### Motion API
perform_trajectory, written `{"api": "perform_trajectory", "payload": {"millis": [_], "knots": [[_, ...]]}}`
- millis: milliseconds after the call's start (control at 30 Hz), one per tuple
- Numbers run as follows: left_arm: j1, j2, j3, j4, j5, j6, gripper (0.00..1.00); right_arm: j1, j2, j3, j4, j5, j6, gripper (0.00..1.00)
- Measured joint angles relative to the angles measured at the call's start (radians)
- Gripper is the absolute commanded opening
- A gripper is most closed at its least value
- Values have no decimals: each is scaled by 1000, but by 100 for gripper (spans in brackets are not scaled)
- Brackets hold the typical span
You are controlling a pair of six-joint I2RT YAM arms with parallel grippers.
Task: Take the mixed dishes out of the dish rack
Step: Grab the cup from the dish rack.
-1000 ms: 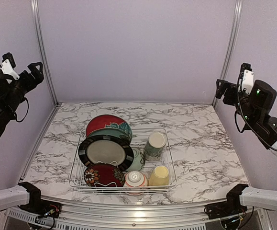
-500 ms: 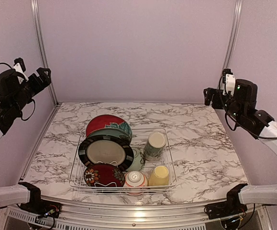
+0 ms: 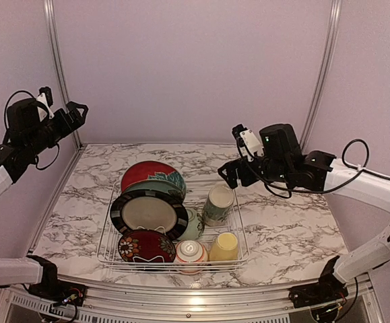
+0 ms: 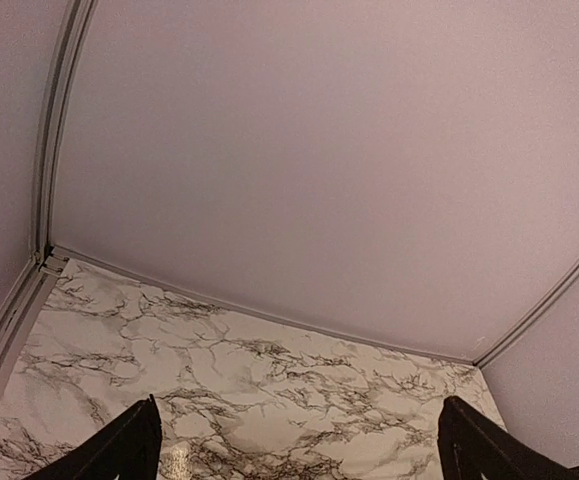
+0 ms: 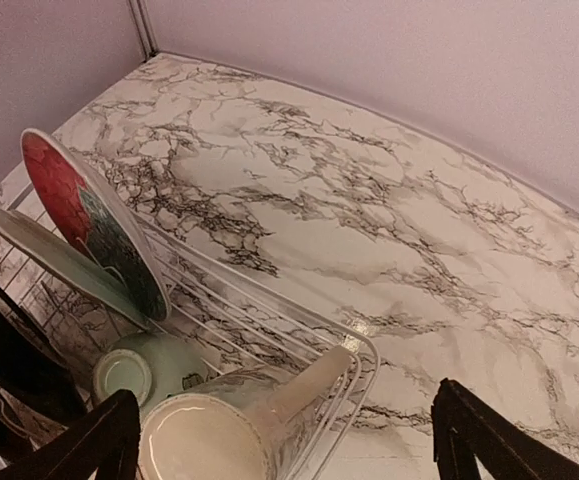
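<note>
The white wire dish rack sits in the middle of the marble table. It holds a red plate, a teal-floral plate, a black-rimmed cream plate, a dark red floral plate, a pale green bowl, a red-striped white bowl, a patterned tall cup and a yellow cup. My right gripper is open and empty, just above and behind the tall cup. My left gripper is open and empty, high at the far left, away from the rack.
The marble table lies bare around the rack. Purple walls with metal corner posts close in the back and sides. The left wrist view shows only the bare far table and the wall.
My right arm has swung in from the far right and down toward the rack, ending over the tall cup. My left arm has moved slightly inward and down. The dishes have not moved.
</note>
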Motion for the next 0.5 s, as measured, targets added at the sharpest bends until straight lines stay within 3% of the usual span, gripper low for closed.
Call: {"api": "perform_trajectory", "payload": {"millis": [267,500], "knots": [[0,45,-2,-9,78,-27,99,149,117,82,-84,1,25,99],[0,63,-5,-8,106,-54,99,211,214,108,-163,100,45,98]]}}
